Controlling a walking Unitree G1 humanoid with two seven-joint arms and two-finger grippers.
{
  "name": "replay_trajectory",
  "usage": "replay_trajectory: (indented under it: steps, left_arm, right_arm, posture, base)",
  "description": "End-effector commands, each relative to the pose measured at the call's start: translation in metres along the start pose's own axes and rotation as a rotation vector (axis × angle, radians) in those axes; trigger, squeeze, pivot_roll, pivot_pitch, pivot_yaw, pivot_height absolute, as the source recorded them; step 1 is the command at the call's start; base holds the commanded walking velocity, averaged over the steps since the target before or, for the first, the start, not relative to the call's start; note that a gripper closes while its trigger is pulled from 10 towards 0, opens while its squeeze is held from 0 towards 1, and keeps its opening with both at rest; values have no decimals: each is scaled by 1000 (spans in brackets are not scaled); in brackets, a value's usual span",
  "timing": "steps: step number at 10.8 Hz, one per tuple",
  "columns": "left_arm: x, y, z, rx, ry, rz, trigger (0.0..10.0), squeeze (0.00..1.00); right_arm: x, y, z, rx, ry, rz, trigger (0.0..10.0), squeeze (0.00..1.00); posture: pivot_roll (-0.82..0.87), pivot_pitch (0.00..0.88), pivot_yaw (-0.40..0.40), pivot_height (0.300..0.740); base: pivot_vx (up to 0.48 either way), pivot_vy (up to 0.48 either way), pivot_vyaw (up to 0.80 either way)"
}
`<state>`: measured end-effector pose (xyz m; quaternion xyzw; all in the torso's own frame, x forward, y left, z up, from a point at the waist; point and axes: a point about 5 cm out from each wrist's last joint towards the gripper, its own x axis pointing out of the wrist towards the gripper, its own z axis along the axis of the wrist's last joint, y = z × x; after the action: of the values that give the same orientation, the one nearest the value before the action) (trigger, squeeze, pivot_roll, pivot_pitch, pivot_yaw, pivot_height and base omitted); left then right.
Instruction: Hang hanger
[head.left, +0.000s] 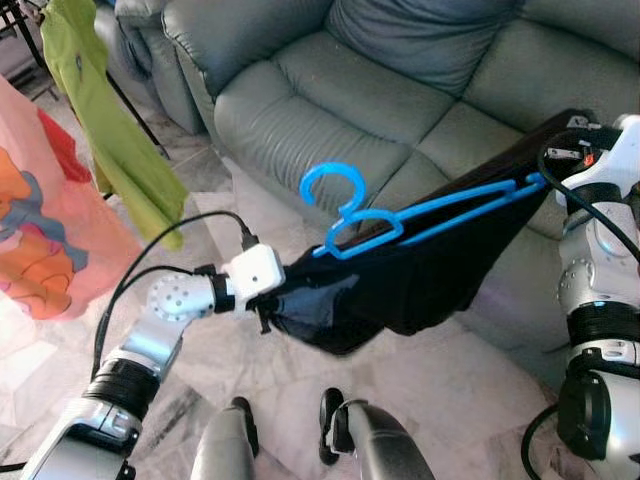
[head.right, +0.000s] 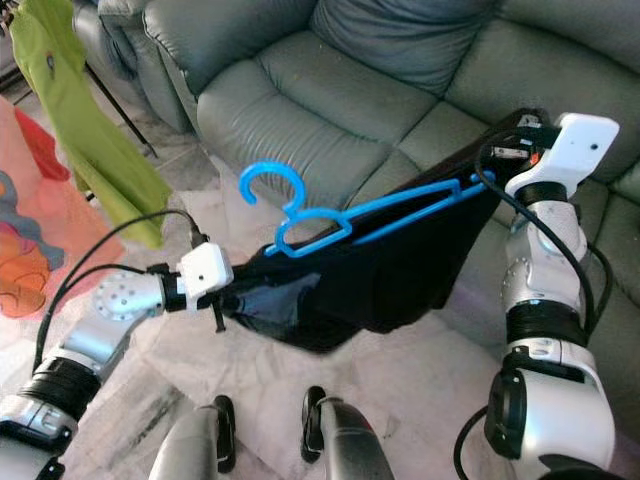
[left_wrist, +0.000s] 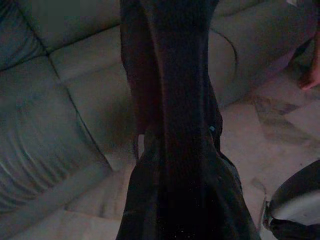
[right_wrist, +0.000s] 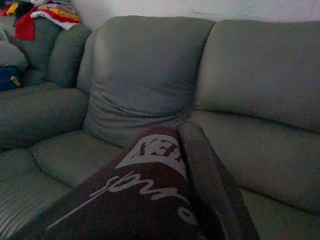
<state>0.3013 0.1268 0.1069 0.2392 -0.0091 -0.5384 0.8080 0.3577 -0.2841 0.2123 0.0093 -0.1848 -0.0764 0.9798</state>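
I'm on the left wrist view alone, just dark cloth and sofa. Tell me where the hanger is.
Observer: The blue hanger lies along the top of the black garment, hook pointing up, in front of the grey sofa.
Operator: Say what holds the far end.
Observer: The right tool is at the garment's far end, up by the sofa seat; its fingers pinch the cloth's edge.
Operator: Report my own end.
Observer: The left tool meets the garment's low end, so the cloth hangs stretched between both arms.
Operator: Name somewhere to hang it.
Observer: A green garment hangs to the robot's left, beside the sofa.
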Motion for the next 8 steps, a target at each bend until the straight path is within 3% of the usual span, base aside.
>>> replay_trajectory:
  steps: [1, 3, 5, 6, 7, 8]
  left_arm:
    - [-9, -5, -17, -36, 87, 16, 0, 0]
    - [-11, 5, -38, -34, 264, 148, 0, 0]
    - [-10, 9, -45, -17, 337, 238, 0, 0]
    - [-9, 8, -50, 41, 392, 244, 0, 0]
    - [-5, 9, -57, 121, 485, 291, 0, 0]
    - [0, 11, -60, 133, 515, 350, 0, 0]
  right_arm:
    - [6, -18, 27, 19, -117, -73, 0, 0]
    - [7, -10, 26, 18, -117, -37, 0, 0]
    - [6, -8, 24, 13, -111, -16, 0, 0]
    - [6, -7, 23, 15, -105, -12, 0, 0]
    - [10, 6, 19, 42, -86, 16, 0, 0]
    - [13, 20, 16, 70, -68, 44, 0, 0]
  posture:
    - [-71, 213, -53, 740]
    - [-73, 214, -56, 740]
    - [-75, 217, -58, 740]
    - [-77, 220, -60, 740]
    - [-82, 221, -58, 740]
    - [-83, 220, -58, 740]
  base:
    - [0, 0, 0]
    - [0, 0, 0]
    - [0, 0, 0]
    - [0, 0, 0]
    - [0, 0, 0]
    - [0, 0, 0]
